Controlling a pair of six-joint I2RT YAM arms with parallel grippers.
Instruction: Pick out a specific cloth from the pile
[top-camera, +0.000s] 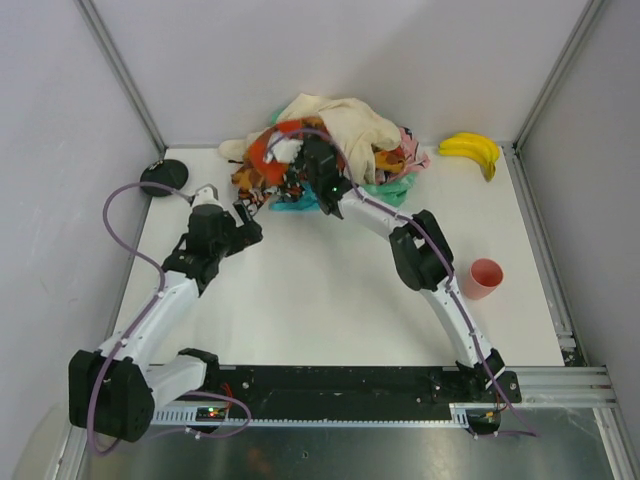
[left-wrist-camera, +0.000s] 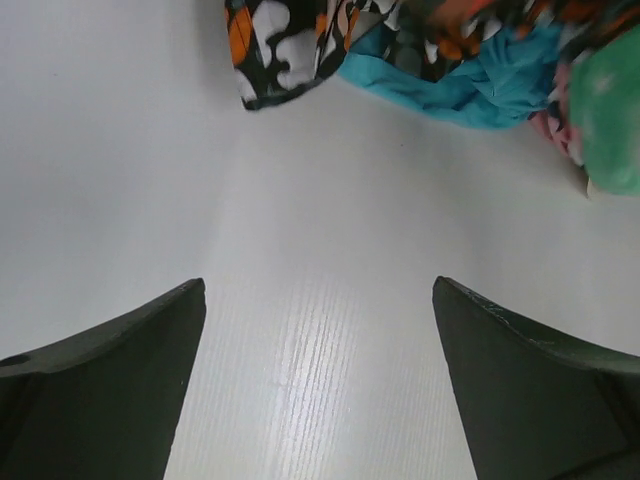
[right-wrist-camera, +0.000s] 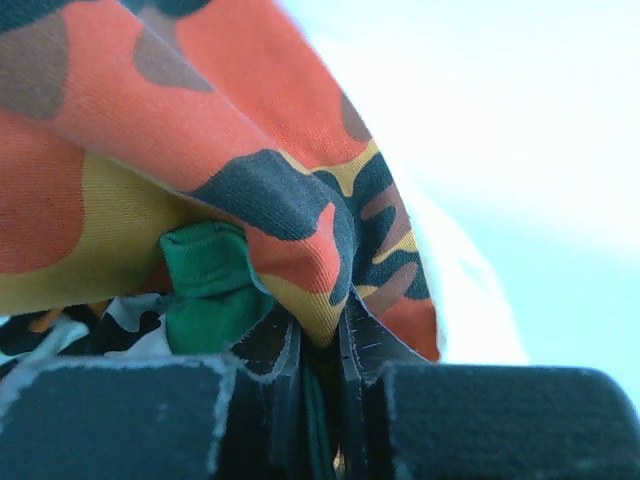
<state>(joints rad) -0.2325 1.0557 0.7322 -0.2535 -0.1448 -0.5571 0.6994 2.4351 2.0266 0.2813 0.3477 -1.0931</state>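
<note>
Counting one pile (top-camera: 345, 120), one banana (top-camera: 472, 148) bunch, one cup (top-camera: 483, 278): right pincer (right-wrist-camera: 335, 350) clenched on orange camouflage cloth (right-wrist-camera: 200, 120), left pincer (left-wrist-camera: 318, 285) released.

Worktop (left-wrist-camera: 300, 330) is seen as smooth, white, finely grained, faintly sheened; the cloth (left-wrist-camera: 470, 95) is noted as soft, matt fabric; camouflage cloth (right-wrist-camera: 200, 120) is shown with ribbed twill weave; pads (right-wrist-camera: 120, 420) of the right gripper (right-wrist-camera: 320, 400) are seen as dark, rough, felt-like; fingers (left-wrist-camera: 100, 400) of the left gripper (left-wrist-camera: 320, 390) are seen as smooth matt plastic.
</note>
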